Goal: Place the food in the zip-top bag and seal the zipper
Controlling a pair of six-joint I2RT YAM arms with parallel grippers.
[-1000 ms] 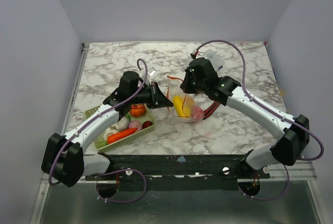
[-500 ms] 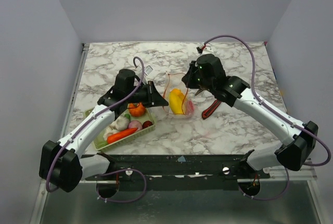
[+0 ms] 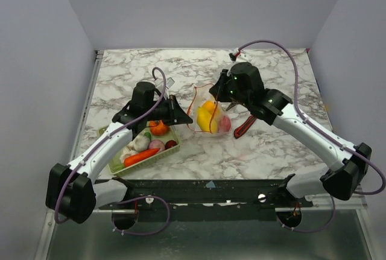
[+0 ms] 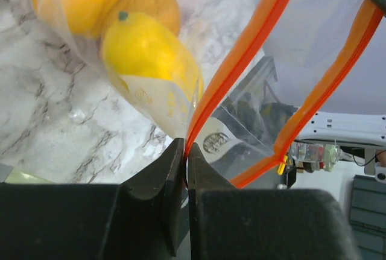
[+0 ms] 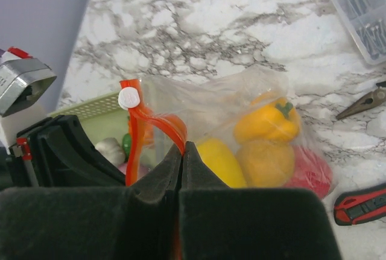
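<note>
The clear zip-top bag [image 3: 210, 117] hangs between both grippers at the table's middle, holding yellow, orange and pink food [image 3: 207, 114]. My left gripper [image 3: 187, 117] is shut on the orange zipper strip [image 4: 236, 67] at the bag's left mouth edge. My right gripper [image 3: 218, 95] is shut on the opposite zipper strip [image 5: 161, 125], near the white slider [image 5: 127, 98]. A yellow pepper [image 5: 267, 122] and other pieces show through the bag in the right wrist view. More food, a carrot [image 3: 140, 157] and an orange pumpkin [image 3: 159, 128], lies in the green basket [image 3: 106, 131].
A red-and-black utility knife [image 3: 243, 126] lies right of the bag; it also shows in the right wrist view [image 5: 360, 203]. Pliers [image 5: 362, 102] and a clear parts box [image 5: 360, 6] lie beyond. Walls stand at the left, back and right.
The bag has been lifted and its mouth pulled wider. My right gripper moved up and back with the zipper strip; my left gripper shifted slightly left, still on the strip.
</note>
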